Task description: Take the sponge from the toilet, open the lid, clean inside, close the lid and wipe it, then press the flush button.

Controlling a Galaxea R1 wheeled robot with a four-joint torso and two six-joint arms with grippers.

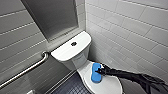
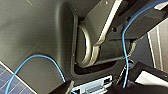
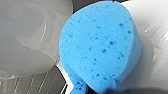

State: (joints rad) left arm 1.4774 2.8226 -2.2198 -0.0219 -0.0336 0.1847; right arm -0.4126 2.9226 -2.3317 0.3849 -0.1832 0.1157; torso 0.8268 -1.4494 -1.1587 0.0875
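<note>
Sponge (image 1: 95, 73) lies on the closed lid (image 1: 111, 86), toward the hinge end, just short of the tank of the toilet (image 1: 80, 58); bare lid runs from it toward the front edge. Long axis: roughly hinge to front, a little skewed against the lid's own line. Right pincer (image 1: 99, 71) reaches in over the lid's edge on the side of the tiled wall (image 1: 130, 30) and meets the sponge on its long flank, in the half nearer the tank. The approach is therefore broadside, across the short axis, which I judge suits a grip over the narrow width. In the head view they look to be touching. The pincer is most likely clamped on the sponge, though the dark tip merges with the blue edge. The right wrist view has the pored blue face very close, one end cut off, and does not settle whether the sponge rests flat or is tilted up. The right arm is plainly the nearer. The left wrist camera faces dark robot casing (image 2: 37, 37) and a blue cable (image 2: 123, 37), so the left pincer's state cannot be told. Flush button (image 1: 73, 44) sits at the centre of the tank top, well apart from the pincer. The lid's front end is cut off, and the bowl is hidden beneath the lid.
</note>
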